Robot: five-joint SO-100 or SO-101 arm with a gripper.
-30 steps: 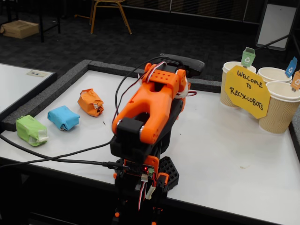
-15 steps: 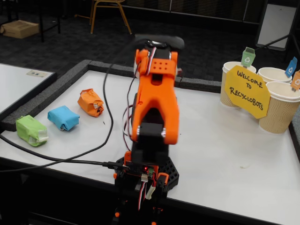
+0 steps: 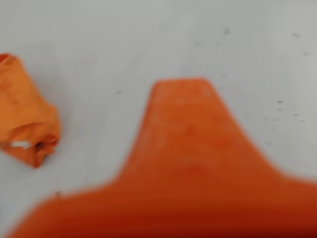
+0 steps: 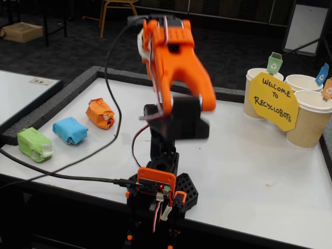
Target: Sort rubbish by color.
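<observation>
Plainly crumpled orange lump [image 3: 27, 124] shows white tape; gripper [image 3: 183, 99] state unclear

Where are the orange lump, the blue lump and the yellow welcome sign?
orange lump [image 4: 100, 113], fixed view, middle of its crumpled top.
blue lump [image 4: 70, 129], fixed view, centre of its top face.
yellow welcome sign [image 4: 273, 101], fixed view, on the handwritten lettering.

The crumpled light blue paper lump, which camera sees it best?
The fixed view. There the crumpled light blue paper lump sits whole and sharp on the white table, between the crumpled orange paper lump and the crumpled light green paper lump. The blurry wrist view misses it, catching only the orange one.
</observation>
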